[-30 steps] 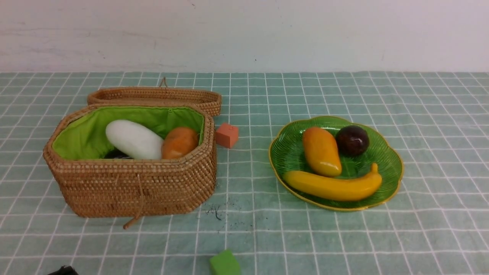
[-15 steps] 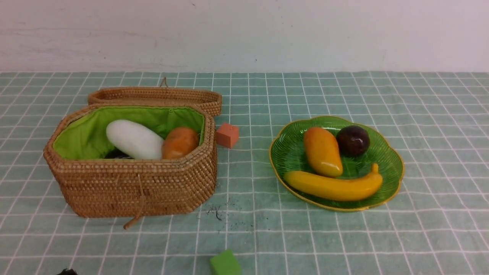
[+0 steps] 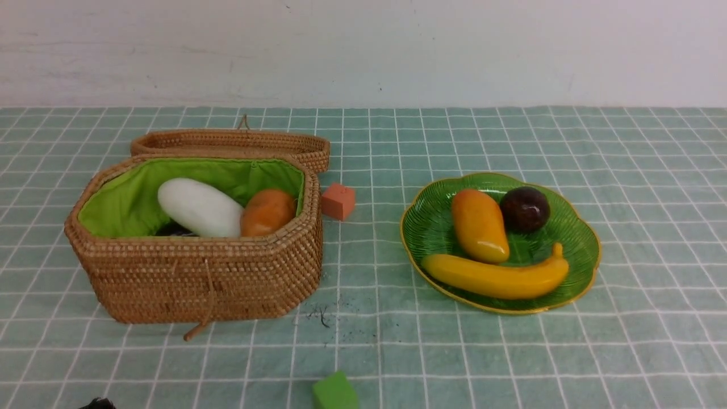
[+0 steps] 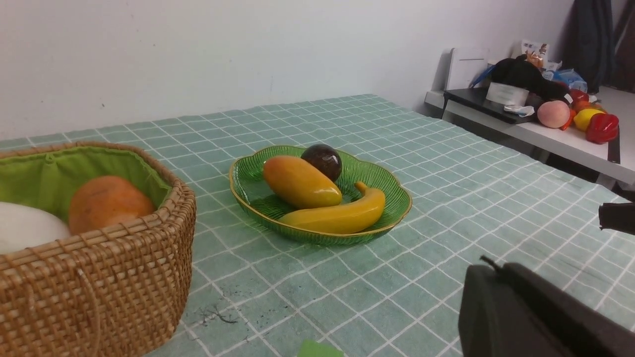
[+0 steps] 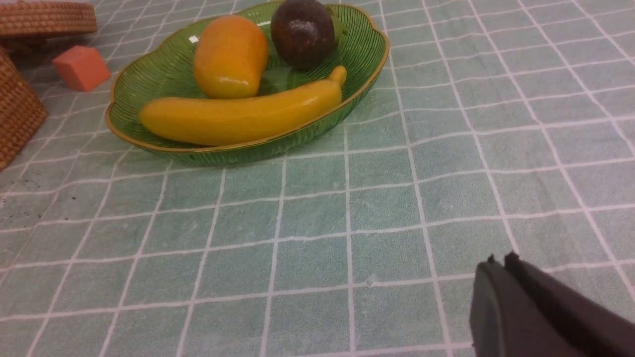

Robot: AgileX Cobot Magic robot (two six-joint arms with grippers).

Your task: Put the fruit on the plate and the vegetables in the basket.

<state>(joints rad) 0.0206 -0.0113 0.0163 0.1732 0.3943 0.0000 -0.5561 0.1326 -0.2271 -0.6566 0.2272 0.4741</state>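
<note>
On the plate (image 3: 579,250) at the right, the banana (image 3: 495,276) is lying crosswise, far from both clenched, empty tools; the right tool (image 5: 498,267) is sitting nearer.

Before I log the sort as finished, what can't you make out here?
- Floor of the brown woven wicker basket: front view, near wall hides all but a dark sliver beside the white radish and orange-brown potato.
- Small green cube: cut by the frame edge.

left gripper (image 4: 488,267) jaws closed, right gripper (image 5: 498,265) seemingly likewise
</note>
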